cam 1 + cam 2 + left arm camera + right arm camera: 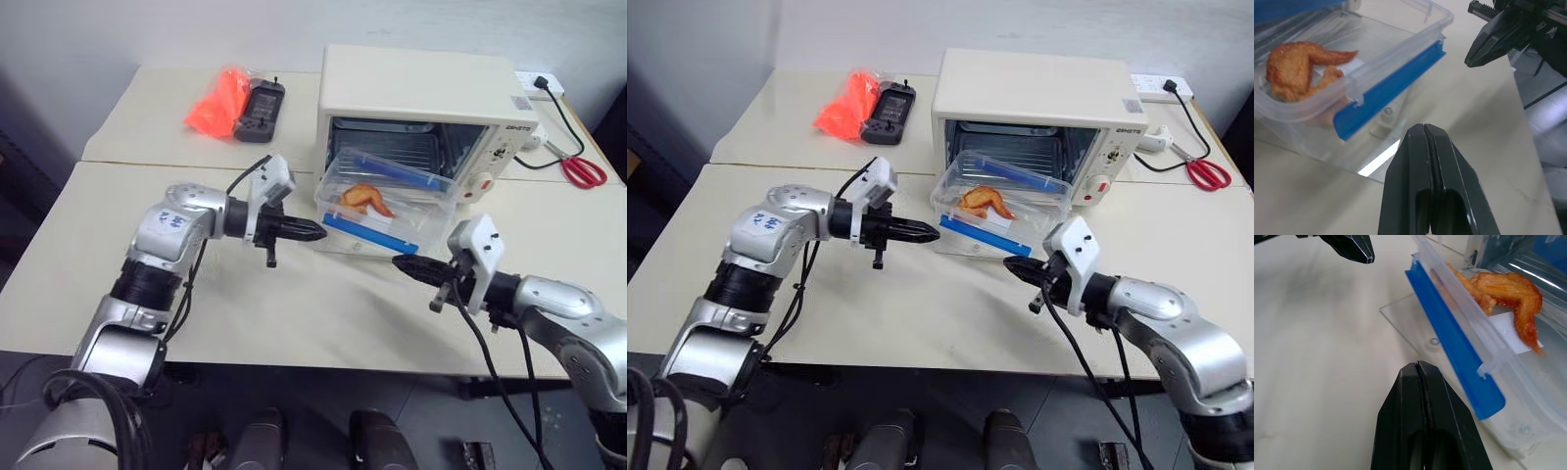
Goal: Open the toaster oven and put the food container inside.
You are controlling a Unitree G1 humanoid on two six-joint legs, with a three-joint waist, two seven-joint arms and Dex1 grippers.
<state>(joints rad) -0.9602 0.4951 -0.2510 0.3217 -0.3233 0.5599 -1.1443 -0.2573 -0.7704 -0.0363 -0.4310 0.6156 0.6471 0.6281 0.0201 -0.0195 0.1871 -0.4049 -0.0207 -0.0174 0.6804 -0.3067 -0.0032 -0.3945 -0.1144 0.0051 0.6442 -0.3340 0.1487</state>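
From the head camera, the cream-white boxy toaster oven (421,108) stands at the back of the pale table (294,313), its glass door folded down flat toward the front and its red knob on the right-hand panel. The clear rectangular plastic food container (387,201) with two blue clip bars sits half in the oven's mouth, its front part resting on the lowered door, and an orange-brown chicken wing shows through its open top. The left gripper (315,231) points in from the left with its black fingers pressed together and empty, its tip just beside the container's near-left corner. The right gripper (402,262) points in from the right, likewise pinched together and holding nothing, just in front of the container's near blue bar. At the back left lie a bright orange plastic bag (216,103) and a black handheld device (260,108), touching each other. Red-handled scissors (585,171) and a black cable lie to the right of the oven.

In the left wrist view, the left fingers (1422,171) meet in one seam, apart from the blue bar; the container is open on top, the wing lying on a white slip.

In the right wrist view, the right fingers (1415,401) are also pressed together, near the blue bar and the edge of the glass door.
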